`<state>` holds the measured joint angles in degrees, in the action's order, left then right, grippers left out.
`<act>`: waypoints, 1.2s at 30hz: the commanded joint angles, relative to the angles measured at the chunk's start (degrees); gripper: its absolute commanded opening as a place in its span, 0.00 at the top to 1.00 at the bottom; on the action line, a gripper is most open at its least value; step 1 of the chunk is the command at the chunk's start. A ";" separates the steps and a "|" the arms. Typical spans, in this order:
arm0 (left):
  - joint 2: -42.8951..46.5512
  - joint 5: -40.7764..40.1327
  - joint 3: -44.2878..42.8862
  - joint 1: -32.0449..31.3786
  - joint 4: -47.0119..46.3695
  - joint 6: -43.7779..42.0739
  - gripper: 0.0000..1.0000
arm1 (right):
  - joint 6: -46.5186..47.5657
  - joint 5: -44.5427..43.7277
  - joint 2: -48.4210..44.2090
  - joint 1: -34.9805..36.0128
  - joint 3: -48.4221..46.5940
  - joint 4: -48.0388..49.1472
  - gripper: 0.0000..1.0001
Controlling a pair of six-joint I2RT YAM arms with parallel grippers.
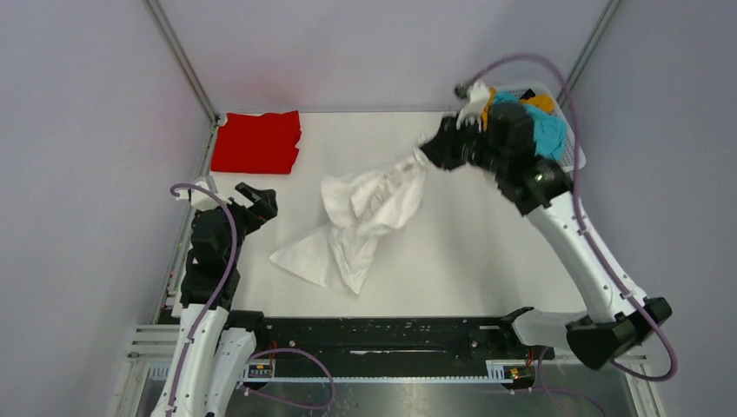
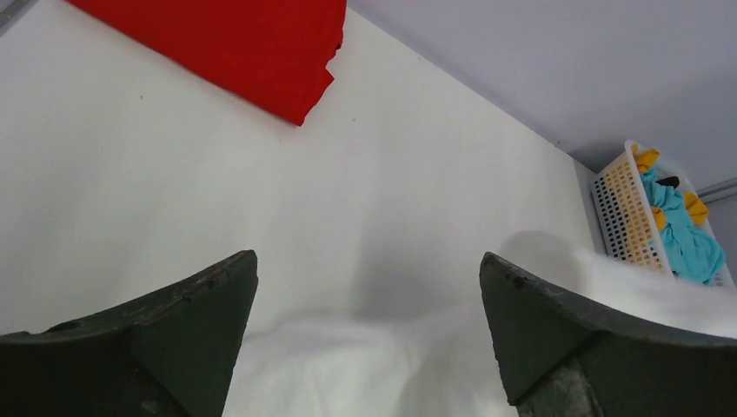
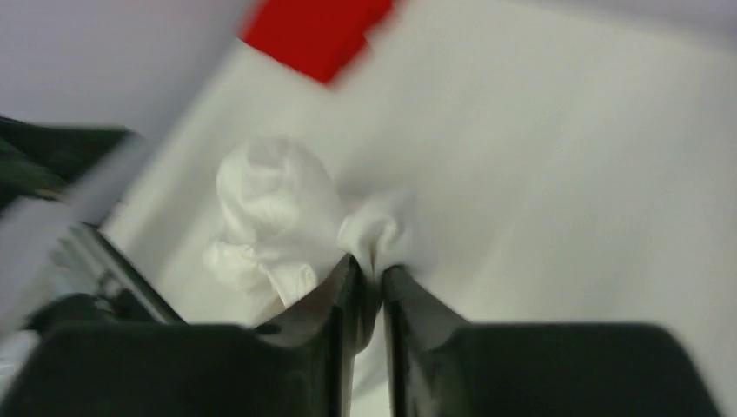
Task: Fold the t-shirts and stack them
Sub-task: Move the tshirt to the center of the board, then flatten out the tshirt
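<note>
A large white t-shirt (image 1: 365, 217) lies crumpled across the middle of the table, one end lifted. My right gripper (image 1: 432, 149) is shut on that raised end; the pinched cloth (image 3: 374, 230) shows between its fingertips in the right wrist view. A folded red t-shirt (image 1: 257, 141) lies flat at the far left corner and shows in the left wrist view (image 2: 252, 48). Teal (image 1: 547, 130) and orange-yellow (image 1: 541, 102) t-shirts sit in the basket. My left gripper (image 1: 261, 201) is open and empty, left of the white shirt, whose near edge (image 2: 348, 365) lies below its fingers.
A white slotted basket (image 1: 575, 156) stands at the far right corner, behind my right arm; it also shows in the left wrist view (image 2: 630, 217). Metal frame posts rise at the back corners. A black rail runs along the near table edge (image 1: 391, 334).
</note>
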<state>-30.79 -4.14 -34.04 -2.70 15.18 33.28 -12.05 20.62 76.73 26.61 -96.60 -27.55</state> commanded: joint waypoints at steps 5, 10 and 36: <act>-7.66 0.37 -3.29 0.15 0.61 2.67 0.01 | 3.85 -37.46 -12.77 -2.53 46.37 15.80 0.02; -18.67 8.80 -2.87 0.15 1.64 6.95 0.01 | -1.87 -36.95 -15.75 -2.42 47.08 13.20 0.00; -61.08 12.76 -15.47 -30.66 -8.97 6.05 0.30 | -20.77 -30.30 -14.56 3.71 60.10 9.71 0.01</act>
<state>-88.53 8.78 -44.60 -32.38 9.74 40.27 -27.90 -11.81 63.16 29.85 -40.25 -22.22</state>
